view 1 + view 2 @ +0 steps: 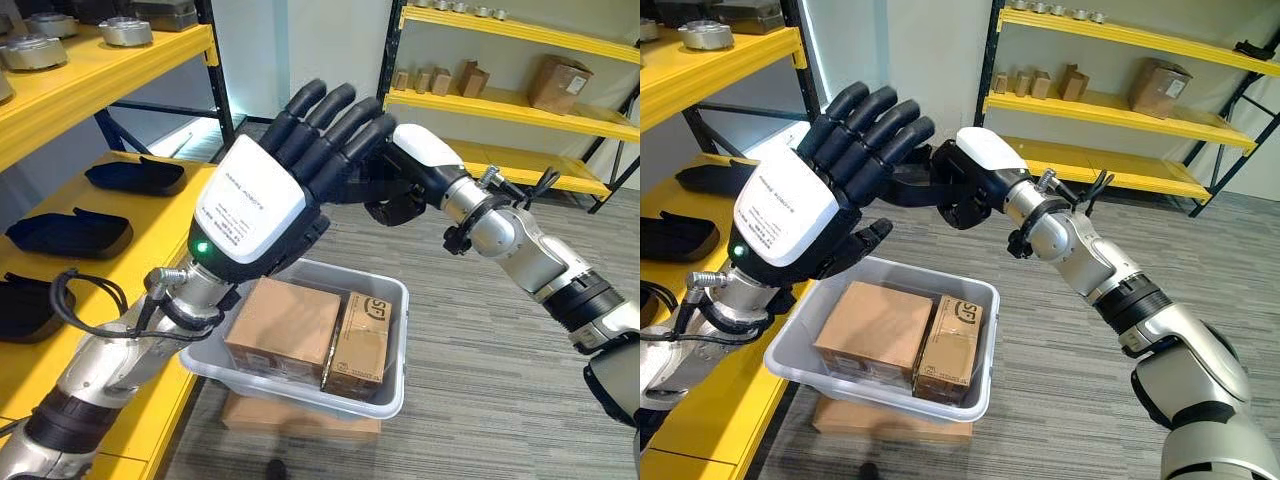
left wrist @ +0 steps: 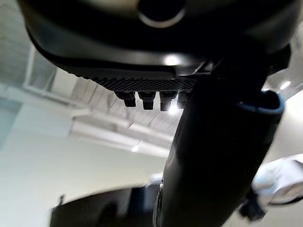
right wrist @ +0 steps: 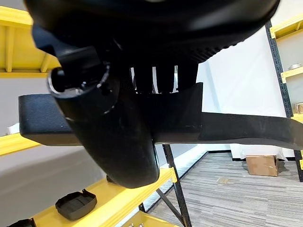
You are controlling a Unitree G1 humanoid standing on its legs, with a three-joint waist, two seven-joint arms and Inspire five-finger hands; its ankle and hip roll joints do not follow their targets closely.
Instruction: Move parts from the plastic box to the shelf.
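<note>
Yellow shelving (image 1: 95, 85) runs down the left of the frame, with more yellow racks (image 1: 500, 100) across the striped grey floor (image 1: 480, 350) at upper right. On the near shelf's lower board you can see three black moulded parts (image 1: 135, 176) lying in a row, well apart from one another; metal pieces (image 1: 125, 31) sit on the board above.

Your left hand (image 1: 255, 210) is raised at centre frame, back toward the head camera, its fingers (image 1: 325, 125) straight and spread — it grips nothing that you can see. Your right hand (image 1: 975, 170) reaches in from the right and meets it just behind those fingers. In the right wrist view a long, flat black part (image 3: 236, 130) lies across that hand's fingers (image 3: 163, 78), with the thumb (image 3: 113, 137) pressed over its front — the right hand is clamped on it.

Below both hands sits the grey plastic box (image 1: 395, 395), resting on a flat cardboard carton (image 1: 300, 415) on the floor. Inside it lie two brown cardboard boxes (image 1: 285, 325) side by side, touching.
</note>
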